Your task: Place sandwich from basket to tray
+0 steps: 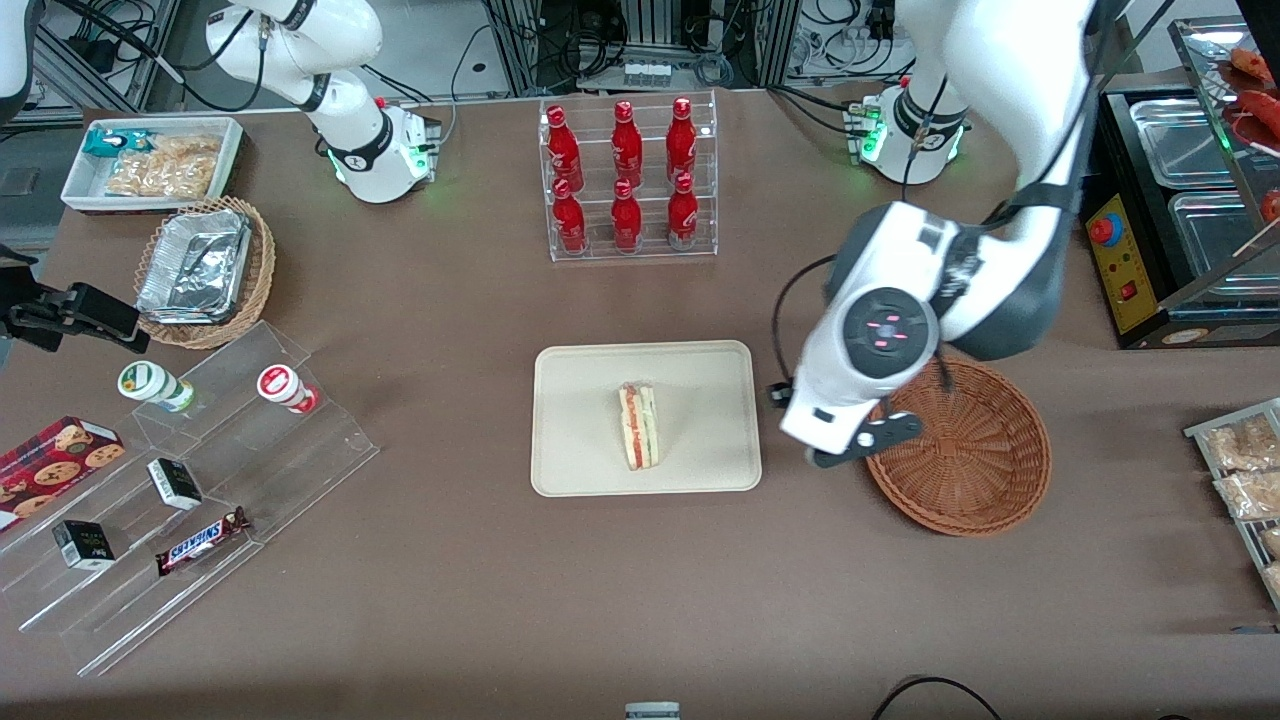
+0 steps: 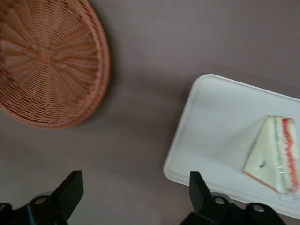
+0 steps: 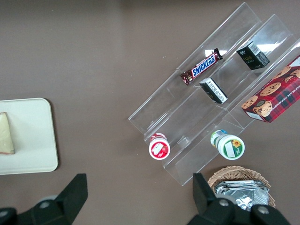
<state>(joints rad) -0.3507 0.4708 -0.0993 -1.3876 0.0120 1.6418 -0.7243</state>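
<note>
The gripper, fingers spread wide, hangs over the bare strip of table between the tray and the basket. The sandwich alone occupies the tray, with open tray surface all around it. The basket's bowl holds nothing.

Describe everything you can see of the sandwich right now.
The small triangular wedge sandwich of pale white bread lies on the flat cream-beige rectangular tray, near its middle. Red and green filling layers show along its cut edge, and a clear wrap seems to cover it. Nothing else touches it. The left gripper hangs open, jaws empty, above the bare tabletop between tray and round reddish-brown wicker basket.
</note>
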